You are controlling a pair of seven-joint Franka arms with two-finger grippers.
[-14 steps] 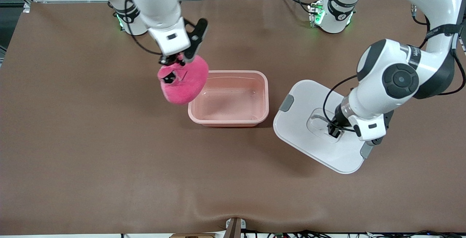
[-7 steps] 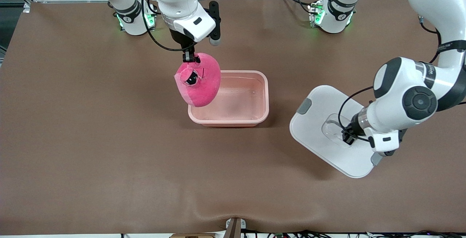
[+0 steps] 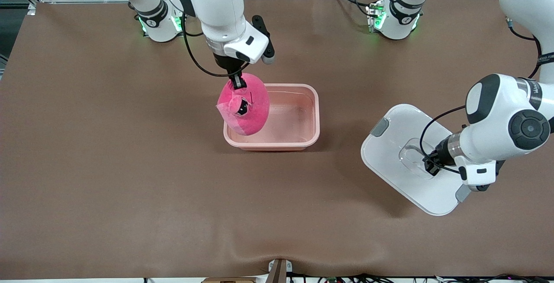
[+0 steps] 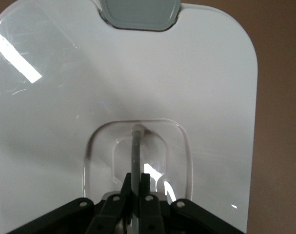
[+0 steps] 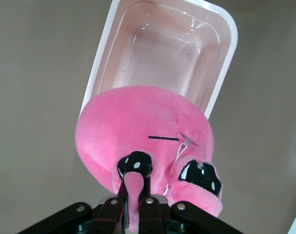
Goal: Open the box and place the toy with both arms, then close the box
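The step in hand is the placing of the toy; the box is already open, its pale pink tub [image 3: 294, 118] standing bare on the brown worktop [image 3: 130, 179], nearer the right arm's end than the left's, with nothing in it; the right pincer [image 3: 237, 83] is clenched on a fold of plush at the top of the pink toy [image 3: 244, 107] and holds it in the air over the tub's end toward the right arm, the toy's lower part overlapping the tub's rim in the front view; the right wrist view shows the toy [image 5: 148, 146] hanging just short of the open tub [image 5: 162, 58], not yet centred over it.

The left pincer [image 3: 428, 165] is clenched on the thin upright bar of the clear recessed handle [image 4: 136, 146] in the white lid [image 3: 402, 162]; the lid is held well apart from the tub, over the left arm's end of the worktop; it hangs in the air, well above the worktop.

The next move, as I judge it, calls for carrying the toy farther over the tub's middle, lowering it inside, then letting go; the soft body may catch on the rim if released too early; the lid must then come back and seat squarely.

Counted: one tub; one lid; one toy; two arms, each with one pincer; two grey clips [image 3: 379, 127] on the lid.
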